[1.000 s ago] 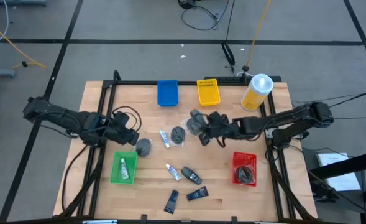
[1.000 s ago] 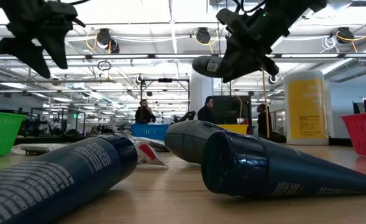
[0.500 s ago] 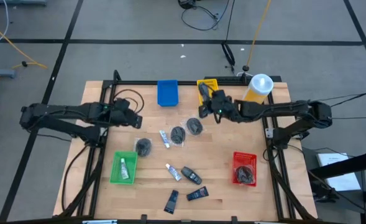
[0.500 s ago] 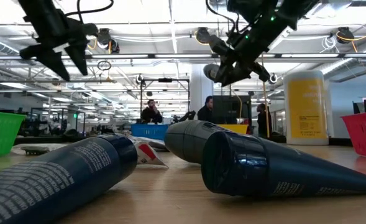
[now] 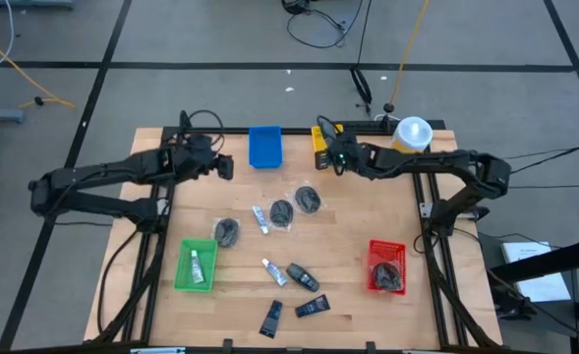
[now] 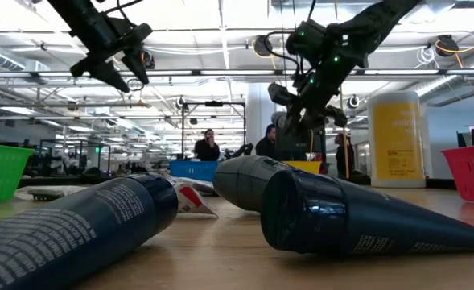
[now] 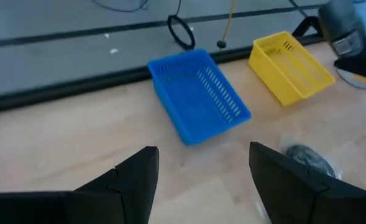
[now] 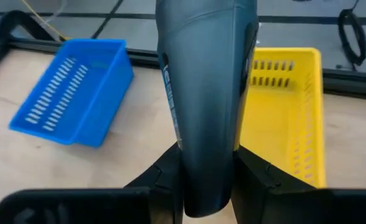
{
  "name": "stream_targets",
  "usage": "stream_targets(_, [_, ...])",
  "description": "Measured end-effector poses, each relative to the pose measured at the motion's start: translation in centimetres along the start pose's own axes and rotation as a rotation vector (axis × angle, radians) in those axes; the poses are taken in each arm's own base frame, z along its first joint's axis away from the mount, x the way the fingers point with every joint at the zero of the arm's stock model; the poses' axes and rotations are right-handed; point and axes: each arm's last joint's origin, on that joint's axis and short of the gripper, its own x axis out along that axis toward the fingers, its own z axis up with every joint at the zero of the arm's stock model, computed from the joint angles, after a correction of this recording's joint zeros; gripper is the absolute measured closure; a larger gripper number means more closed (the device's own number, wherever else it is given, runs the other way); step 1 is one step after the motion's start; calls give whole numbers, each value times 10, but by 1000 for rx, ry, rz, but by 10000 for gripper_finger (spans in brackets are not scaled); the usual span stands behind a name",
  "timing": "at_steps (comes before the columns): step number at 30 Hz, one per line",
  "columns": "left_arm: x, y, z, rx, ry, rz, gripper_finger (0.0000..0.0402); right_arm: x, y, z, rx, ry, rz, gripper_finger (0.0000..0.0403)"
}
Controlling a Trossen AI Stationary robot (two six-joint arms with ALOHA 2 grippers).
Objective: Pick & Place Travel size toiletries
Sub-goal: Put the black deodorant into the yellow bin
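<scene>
High view: the right gripper (image 5: 324, 147) reaches across the surface (image 5: 368, 221) to the yellow tray (image 5: 330, 144), its arm stretched flat. The left gripper (image 5: 222, 167) hangs just beside the blue tray (image 5: 264, 147). Nearer than the yellow tray lie three dark discs (image 5: 281, 211), two small white tubes (image 5: 260, 219), one black oval piece (image 5: 297, 271) and two dark flat tubes (image 5: 312, 307); a green tray (image 5: 195, 265) holds one white tube, a red tray (image 5: 387, 266) holds dark pieces.

Low view: both arms hang above the surface.

Left wrist view: the fingers (image 7: 133, 180) are spread apart, empty, facing the blue tray.

Right wrist view: the fingers (image 8: 255, 174) clamp a dark grey tube (image 8: 205, 81) over the yellow tray's near edge.
</scene>
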Motion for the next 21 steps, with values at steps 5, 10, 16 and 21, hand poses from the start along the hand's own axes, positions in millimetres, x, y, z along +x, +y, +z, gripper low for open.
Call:
stream_targets(5, [4, 5, 8, 19, -21, 5, 156, 13, -9, 3, 18, 20, -17, 323])
stream_targets(10, [7, 12, 13, 8, -33, 41, 156, 30, -17, -3, 23, 84, -32, 323])
stream_targets(16, [10, 18, 16, 55, -36, 69, 156, 48, -23, -11, 55, 154, -27, 323])
stream_targets(21, [11, 20, 18, 115, -33, 78, 156, 53, -28, -10, 82, 174, -28, 323])
